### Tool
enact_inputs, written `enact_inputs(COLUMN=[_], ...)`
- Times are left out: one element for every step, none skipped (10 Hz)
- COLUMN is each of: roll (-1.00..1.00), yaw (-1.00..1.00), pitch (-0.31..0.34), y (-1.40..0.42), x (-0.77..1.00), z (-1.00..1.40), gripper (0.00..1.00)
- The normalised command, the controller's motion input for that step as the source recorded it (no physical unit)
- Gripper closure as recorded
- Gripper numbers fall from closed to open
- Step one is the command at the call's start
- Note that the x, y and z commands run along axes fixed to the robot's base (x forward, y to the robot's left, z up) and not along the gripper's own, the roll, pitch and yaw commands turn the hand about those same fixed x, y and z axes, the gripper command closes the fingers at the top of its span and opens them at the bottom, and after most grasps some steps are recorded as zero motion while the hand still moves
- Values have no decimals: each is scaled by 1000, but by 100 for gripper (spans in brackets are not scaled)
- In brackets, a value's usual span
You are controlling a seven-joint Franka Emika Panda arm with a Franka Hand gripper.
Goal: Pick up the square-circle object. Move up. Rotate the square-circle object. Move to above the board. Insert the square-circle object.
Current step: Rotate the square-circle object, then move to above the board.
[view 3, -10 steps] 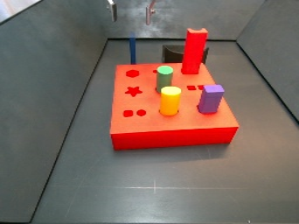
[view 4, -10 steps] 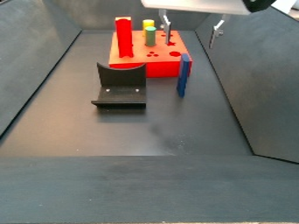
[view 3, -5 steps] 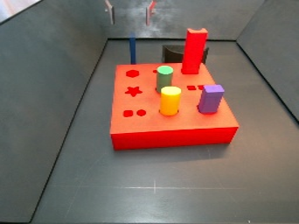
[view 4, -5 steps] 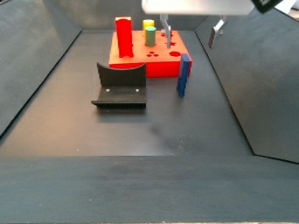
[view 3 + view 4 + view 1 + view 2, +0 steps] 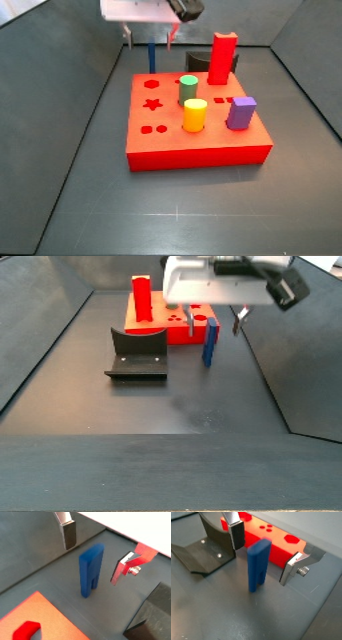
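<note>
The board is carrying a yellow peg, a green peg, a purple peg and a tall red block in its holes. The blue piece is standing upright on the dark floor beside the board. The gripper is straddling the piece, jaws apart, pads not touching it. The fixture is sitting nearby.

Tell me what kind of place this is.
Likely a robot test cell, possibly simulated: dark walled floor, a red board holding pegs, the fixture, and the gripper open around the square-circle object.
</note>
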Motion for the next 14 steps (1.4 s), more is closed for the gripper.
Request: enact_inputs(roll=[-3,-3,-4,79,78,80,82,86,87,80,78,76,72,66], yaw=[50,49,49,-172,-172,-133,-108,-66,-47,-34,-31,-27,-24,-21], pitch=[-25,-24,-17,229,232,189,160,114,92,70,65,58,59,64], y=[-3,-3,0,43,43,41,40,39,39,39,39,39,40,41], x=[40,43,0,-89,-91,-84,-81,-76,-75,-72,-71,-68,-65,-60], z=[-379,-187,0,1000,1000,1000,1000,1000,1000,1000,1000,1000,1000,1000], gripper=[0,0,100,100,100,100,100,100,100,100,100,100,100,100])
